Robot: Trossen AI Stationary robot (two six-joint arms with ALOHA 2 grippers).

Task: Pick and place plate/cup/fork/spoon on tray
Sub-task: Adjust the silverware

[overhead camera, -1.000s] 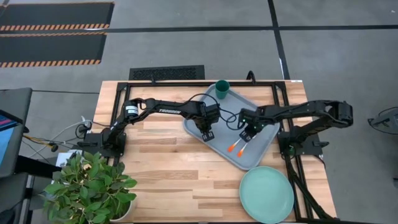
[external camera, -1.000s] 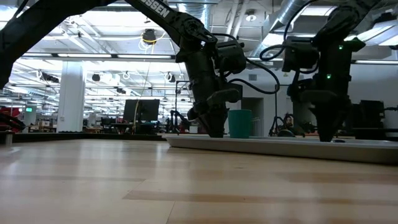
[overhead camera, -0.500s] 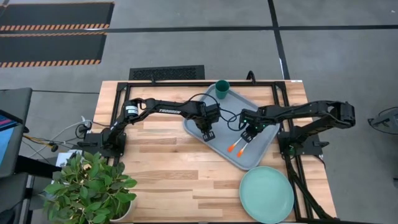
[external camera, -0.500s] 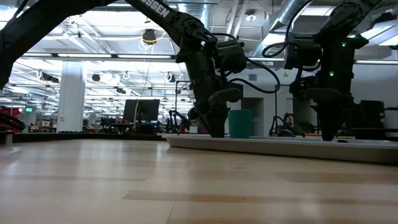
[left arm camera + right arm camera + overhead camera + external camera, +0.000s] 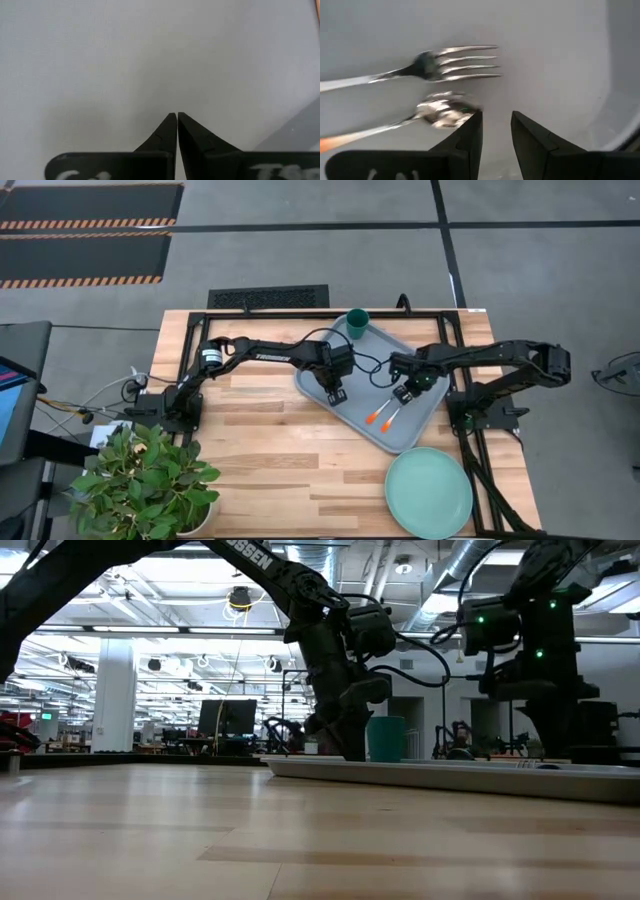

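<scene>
Inside the tray (image 5: pixel 355 360): cup (image 5: pixel 357 321), fork (image 5: pixel 440 64), spoon (image 5: pixel 442 112)

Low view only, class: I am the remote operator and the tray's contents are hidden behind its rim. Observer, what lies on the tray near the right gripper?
Observer: In the right wrist view the fork and the spoon lie side by side on the tray.
Operator: Is the right gripper holding either one?
Observer: No. The right gripper is open and empty, beside the spoon's bowl.
Operator: And the left gripper?
Observer: The left gripper is shut on nothing, over bare tray.
Operator: Where is the plate?
Observer: The high view shows the plate off the tray, on the table near its front right corner.
</scene>
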